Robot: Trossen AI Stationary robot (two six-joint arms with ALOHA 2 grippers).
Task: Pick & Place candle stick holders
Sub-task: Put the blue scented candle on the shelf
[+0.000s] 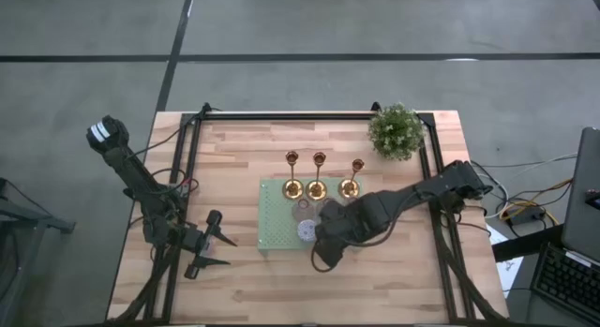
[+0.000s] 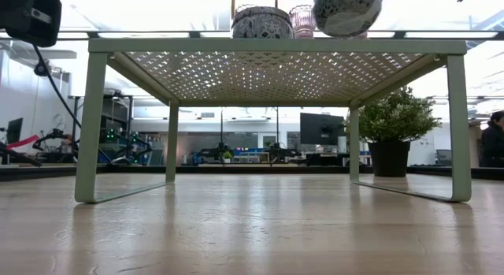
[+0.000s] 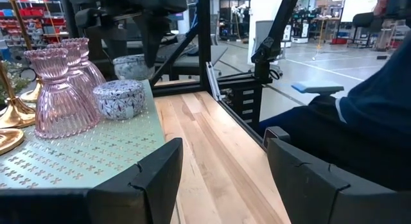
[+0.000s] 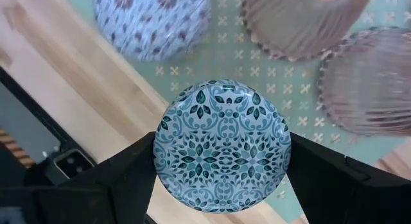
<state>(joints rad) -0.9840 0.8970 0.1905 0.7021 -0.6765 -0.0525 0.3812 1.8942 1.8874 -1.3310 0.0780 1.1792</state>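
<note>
A patterned round holder (image 4: 221,147) is gripped in the right pincer (image 4: 221,161), above the green rack (image 4: 270,89). It should be lowered level beside the blue-white holder (image 4: 151,22). Left pincer (image 3: 221,179) open, idle.

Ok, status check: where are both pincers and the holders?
Right pincer shut on patterned round holder, above green rack. Left pincer open, idle at table's left. Pink ribbed holders close beside.

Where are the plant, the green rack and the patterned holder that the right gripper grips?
Plant (image 1: 396,131), high view, its leafy top.
Green rack (image 1: 277,224), high view, its bare top.
Patterned holder (image 4: 221,144), right wrist view, its round face.
</note>
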